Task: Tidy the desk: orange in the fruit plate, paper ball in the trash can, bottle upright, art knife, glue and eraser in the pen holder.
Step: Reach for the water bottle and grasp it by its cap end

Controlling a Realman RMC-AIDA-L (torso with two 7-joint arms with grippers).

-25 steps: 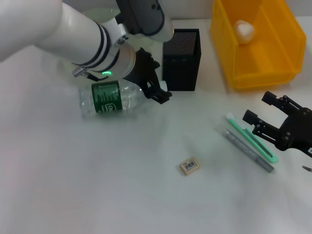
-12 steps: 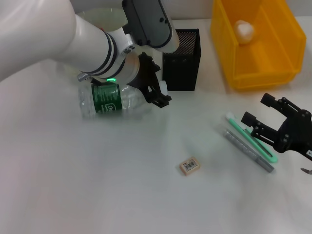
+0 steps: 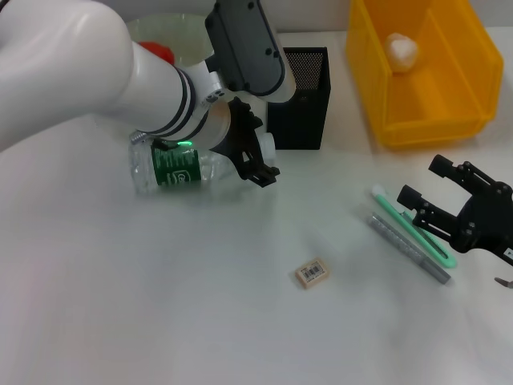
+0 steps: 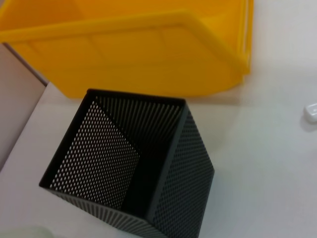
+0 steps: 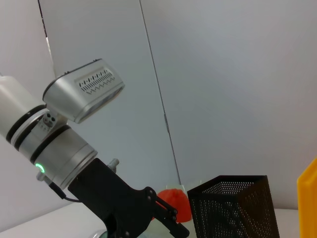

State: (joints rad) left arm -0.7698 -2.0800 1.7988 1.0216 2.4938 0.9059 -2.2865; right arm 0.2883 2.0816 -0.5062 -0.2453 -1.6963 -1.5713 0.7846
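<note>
Nearest the front edge of the desk [image 3: 120, 321]: the eraser [image 3: 312, 273], flat and alone, roughly mid-width. Over by the right edge, the right gripper [image 3: 433, 191] held level well above the desk with fingers spread, holding nothing, just beside a green art knife [image 3: 413, 227] and a grey glue stick [image 3: 409, 247] lying side by side, slanted. Further back on the left half, the bottle [image 3: 180, 164] on its side, green label up, cap end toward the pen holder [image 3: 298, 96]. Left gripper [image 3: 258, 156] down at the bottle's neck; fingers either side of it as far as can be made out, but whether closed on it or loose, impossible to tell. Behind that, the pen holder upright, nothing visible inside from the left wrist view. Back right corner: the trash can [image 3: 473, 88] with a white paper ball [image 3: 401, 50] lying in it. Back left, half hidden by the arm: the fruit plate [image 3: 160, 28], the orange [image 3: 160, 52] sitting inside.
</note>
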